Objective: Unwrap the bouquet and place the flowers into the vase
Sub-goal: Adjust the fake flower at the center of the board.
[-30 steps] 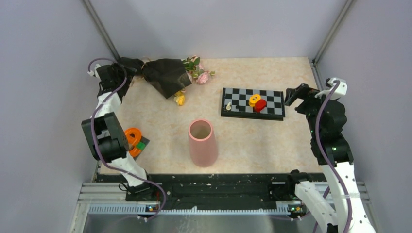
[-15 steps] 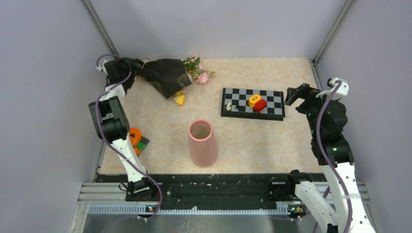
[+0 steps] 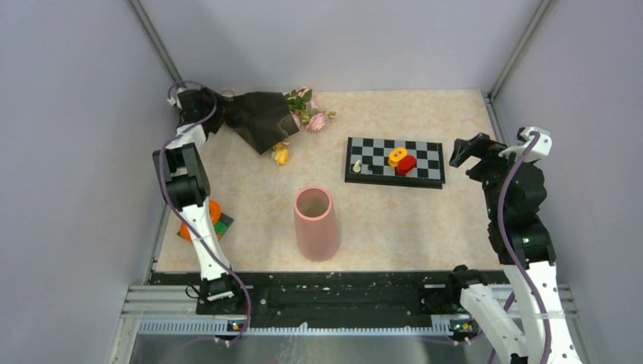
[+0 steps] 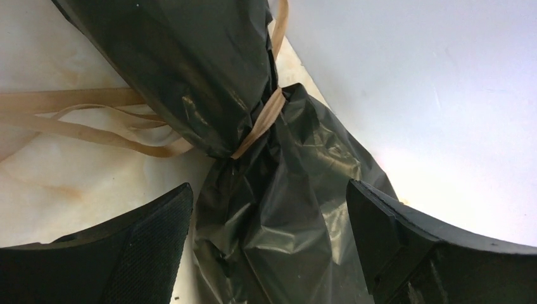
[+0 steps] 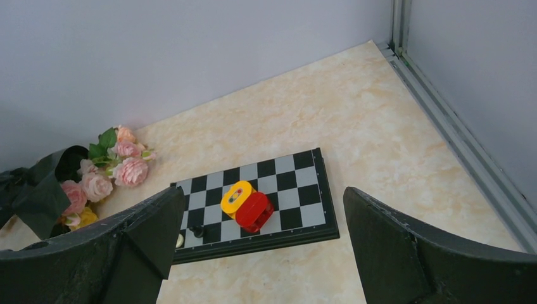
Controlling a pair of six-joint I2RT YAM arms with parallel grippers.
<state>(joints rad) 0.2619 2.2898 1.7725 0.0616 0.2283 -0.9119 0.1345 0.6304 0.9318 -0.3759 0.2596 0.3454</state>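
- Bouquet (image 3: 258, 120) lies in the far-left corner of the worktop (image 3: 425, 220), unmoved over the last second. Its black wrapping is closed, with the tan ribbon (image 4: 259, 120) tied round the neck.
- Change: left pincer (image 4: 269, 209) has travelled up the left edge to the bouquet's tail. Its jaws stand wide and straddle the crinkled paper just below the ribbon, gripping nothing yet.
- Reading: approach is still under way and a grasp on tail or ribbon seems next. Unwrapping not begun.
- Right pincer (image 5: 263, 190) is open and empty, well apart on the right, barely shifted.
- Flowers (image 3: 307, 110) poke from the wrapping's far end, stems inside.
- Vase (image 3: 315, 224) stands upright near centre, nothing visible inside.
- Chessboard (image 3: 379, 155) carries a yellow block (image 3: 396, 156) and a red block (image 3: 406, 164), touching.
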